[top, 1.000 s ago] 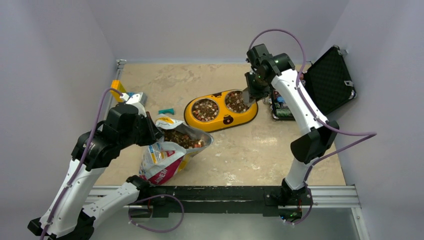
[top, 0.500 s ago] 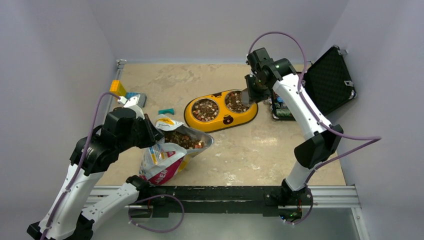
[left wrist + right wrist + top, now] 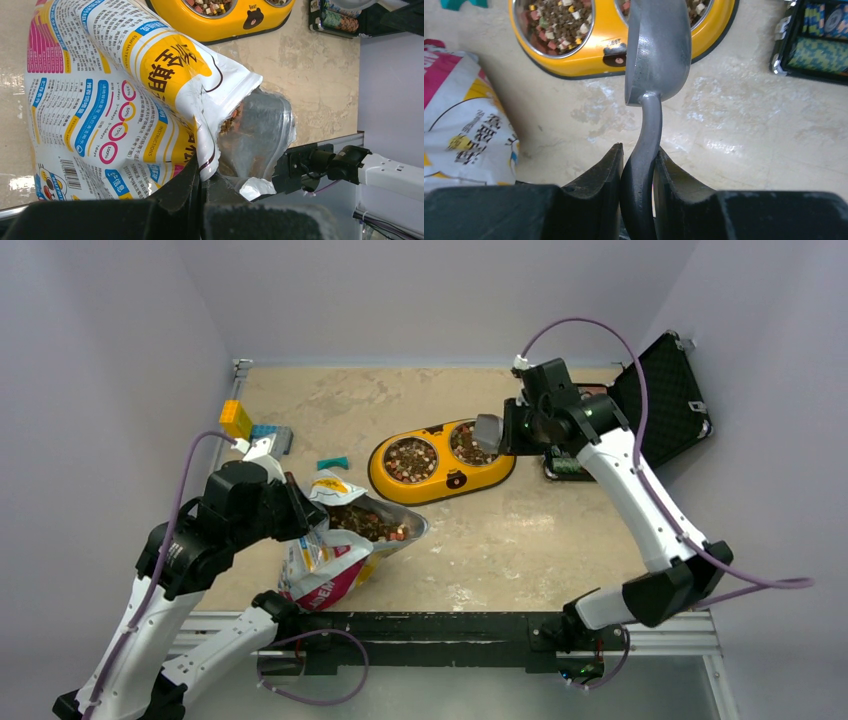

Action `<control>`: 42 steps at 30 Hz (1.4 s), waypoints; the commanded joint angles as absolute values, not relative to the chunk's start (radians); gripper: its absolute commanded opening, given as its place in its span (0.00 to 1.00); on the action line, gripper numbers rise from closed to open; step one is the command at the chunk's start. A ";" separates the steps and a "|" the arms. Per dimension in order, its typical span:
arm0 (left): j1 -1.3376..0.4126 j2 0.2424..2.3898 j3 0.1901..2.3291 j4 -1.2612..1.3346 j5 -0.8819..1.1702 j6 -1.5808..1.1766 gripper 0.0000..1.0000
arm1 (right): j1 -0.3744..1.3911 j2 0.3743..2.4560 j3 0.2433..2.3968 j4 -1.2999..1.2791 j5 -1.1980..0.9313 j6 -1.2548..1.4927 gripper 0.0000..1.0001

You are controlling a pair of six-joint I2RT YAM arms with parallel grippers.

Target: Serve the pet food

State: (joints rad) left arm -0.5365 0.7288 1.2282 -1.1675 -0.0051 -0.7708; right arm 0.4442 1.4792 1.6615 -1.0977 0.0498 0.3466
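The pet food bag (image 3: 335, 550) lies open at the front left, with brown kibble (image 3: 365, 523) showing in its mouth. My left gripper (image 3: 300, 508) is shut on the bag's top edge (image 3: 220, 150), holding the mouth open (image 3: 202, 167). The yellow double bowl (image 3: 480, 475) sits mid-table, and both cups hold kibble (image 3: 411, 458). My right gripper (image 3: 512, 430) is shut on the handle of the metal scoop (image 3: 659, 50), which hangs tilted on its side above the bowl's right cup (image 3: 704, 12). No kibble shows in the scoop.
An open black case (image 3: 660, 400) with poker chips (image 3: 819, 50) stands at the right, just behind the bowl. A yellow block (image 3: 236, 418), a blue-grey block (image 3: 272, 435) and a teal piece (image 3: 333, 462) lie at the back left. Walls close in on three sides.
My right arm has lifted the scoop out of the right cup and turned it on its side. The left gripper still holds the bag, shifted slightly.
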 commanded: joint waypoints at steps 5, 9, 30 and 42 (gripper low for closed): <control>-0.531 0.722 1.290 -1.199 -0.016 -0.691 0.00 | 0.433 1.148 1.336 -0.981 -0.101 0.604 0.00; -0.532 0.723 1.300 -1.205 -0.018 -0.650 0.00 | 0.430 0.967 1.100 -0.957 -0.194 0.747 0.00; -0.562 0.654 1.285 -1.228 0.028 -0.517 0.00 | 0.431 1.094 0.892 -1.123 -0.187 0.687 0.16; -0.564 0.709 1.305 -1.201 0.023 -0.536 0.00 | 0.441 1.171 1.054 -1.298 0.151 0.666 0.56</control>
